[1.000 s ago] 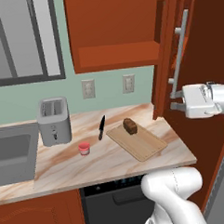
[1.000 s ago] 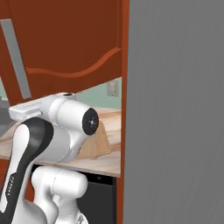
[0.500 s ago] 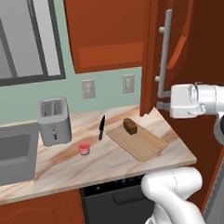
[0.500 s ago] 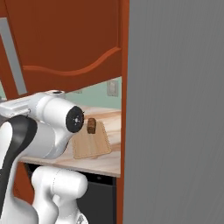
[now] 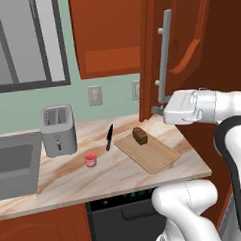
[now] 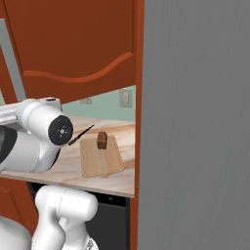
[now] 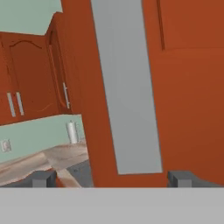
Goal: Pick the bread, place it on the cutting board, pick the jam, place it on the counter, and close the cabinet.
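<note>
The cabinet (image 5: 184, 54) door stands partly swung, its long grey handle (image 5: 163, 60) facing the arm. The gripper (image 7: 112, 178) hangs just at the lower end of that handle with its jaws spread wide and nothing between them; in the hand view the handle runs up between the two fingertips (image 7: 42, 178). The bread (image 5: 140, 135) sits on the cutting board (image 5: 150, 155), and the jam (image 5: 90, 159) stands on the counter (image 5: 70, 182) left of the board. A black knife (image 5: 109, 137) lies between board and toaster (image 5: 58, 130), with a sink (image 5: 14, 165) at far left. Since a second ago, the door has swung leftward and the gripper has moved left with it.
</note>
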